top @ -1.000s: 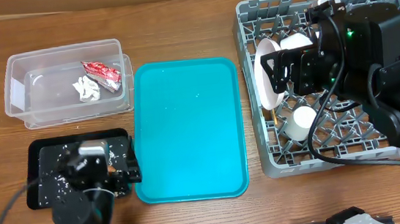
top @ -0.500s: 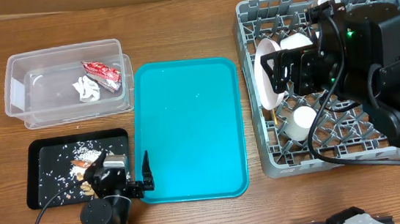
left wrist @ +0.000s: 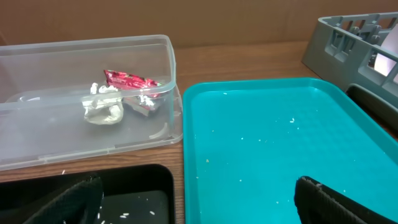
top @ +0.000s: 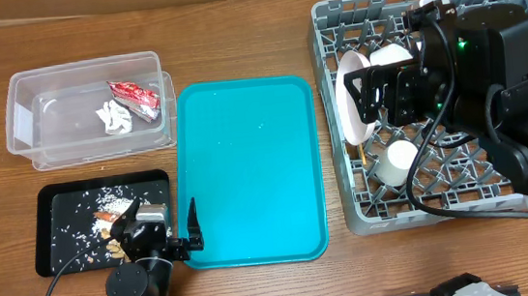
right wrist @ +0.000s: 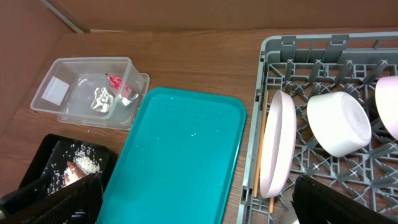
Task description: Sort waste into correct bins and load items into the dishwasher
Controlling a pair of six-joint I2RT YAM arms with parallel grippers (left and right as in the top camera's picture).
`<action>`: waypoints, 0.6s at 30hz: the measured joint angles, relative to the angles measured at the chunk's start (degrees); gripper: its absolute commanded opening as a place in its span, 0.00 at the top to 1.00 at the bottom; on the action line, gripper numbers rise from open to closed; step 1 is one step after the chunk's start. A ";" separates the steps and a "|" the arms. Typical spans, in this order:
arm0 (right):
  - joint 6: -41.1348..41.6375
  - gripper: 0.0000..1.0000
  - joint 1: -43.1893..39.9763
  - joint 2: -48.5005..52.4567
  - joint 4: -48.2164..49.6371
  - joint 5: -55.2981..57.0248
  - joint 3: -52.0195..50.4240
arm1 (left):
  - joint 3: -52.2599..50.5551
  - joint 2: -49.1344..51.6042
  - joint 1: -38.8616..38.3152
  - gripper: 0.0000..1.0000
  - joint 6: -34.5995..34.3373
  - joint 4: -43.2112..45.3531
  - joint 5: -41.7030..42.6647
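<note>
A clear bin at the back left holds a red wrapper and crumpled white paper. A black tray holds rice and food scraps. The teal tray bears only a few grains. The grey dishwasher rack holds an upright white plate, a bowl, a cup and chopsticks. My left gripper is open and empty, straddling the gap between the black tray and the teal tray. My right gripper is open and empty above the plate.
The rack fills the right side of the table. The teal tray lies between the rack and the two left containers. The clear bin stands just behind the black tray. Bare wood shows along the back edge.
My left arm has come down, uncovering the scraps. It has been still for the last half second. The right arm has not moved.
</note>
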 measured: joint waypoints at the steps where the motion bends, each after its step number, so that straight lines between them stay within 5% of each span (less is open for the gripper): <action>1: -0.02 0.00 -0.02 0.00 0.02 0.02 0.00 | 0.00 0.00 0.00 0.00 0.00 0.00 -0.02; 18: -0.22 0.00 -0.02 -0.15 0.15 1.57 -0.04 | 0.00 0.00 0.00 0.00 0.00 0.00 -0.02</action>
